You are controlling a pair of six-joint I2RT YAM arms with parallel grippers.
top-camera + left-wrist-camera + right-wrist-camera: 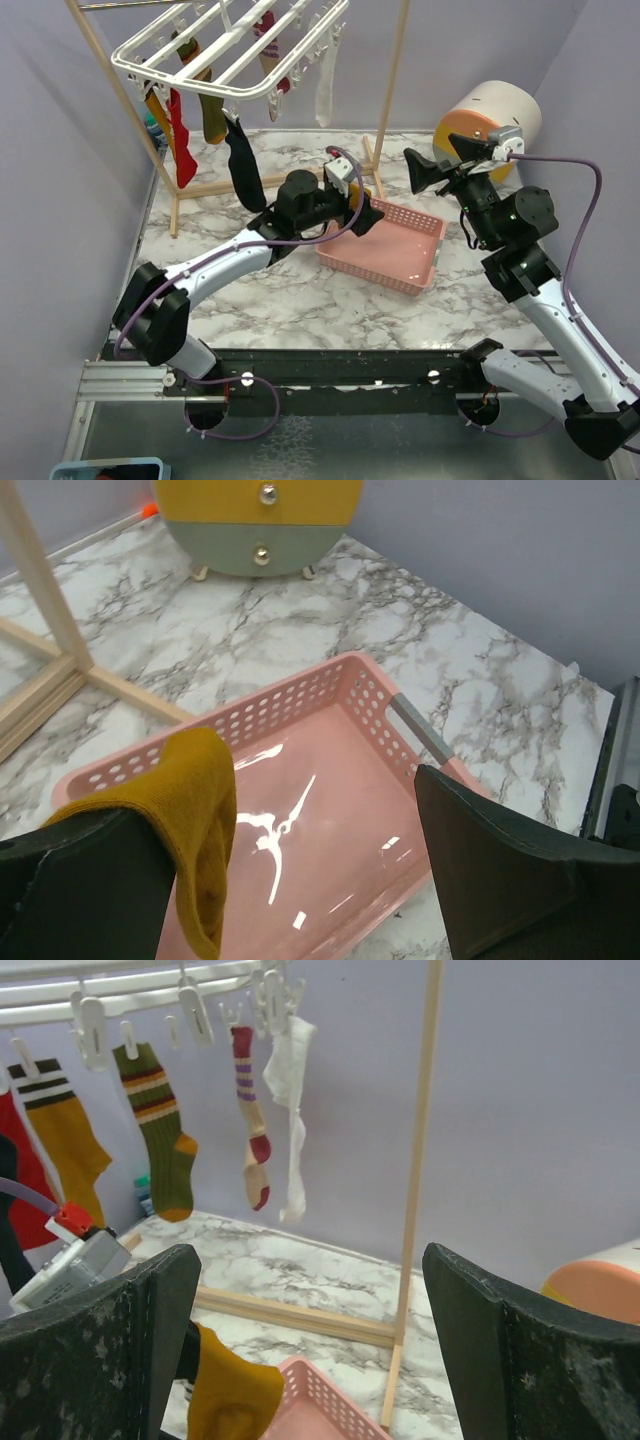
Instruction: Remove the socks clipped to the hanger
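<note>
Left wrist view has the left gripper [275, 795] above the pink basket [290, 705], its 2 fingers spread wide apart and clamped on nothing. 1 mustard sock [195, 820] is draped over the tip of the finger [80, 890] at the lower left of that view. It hangs down over the basket's near corner, well clear of the other finger. How much of it lies behind that finger is hidden. The basket sits on the marble table [480, 680], with a round yellow and grey cabinet [255, 520] with 2 knobs beyond it.

The right gripper [308, 1250] is raised, its fingers also wide apart with nothing between them. In its camera the white hanger [130, 995] runs along the upper edge, cut off at the top. Clipped to it, well away from both grippers, hang:
- a banded mustard sock [65, 1135]
- an olive striped sock [160, 1145]
- a red and purple striped sock [252, 1130]
- a white sock [292, 1110]

A red sock [20, 1195] is cut by the left edge. In the top view a black sock [243, 165] hangs there too, and the socks overlap, so their count is hard to make out.
</note>
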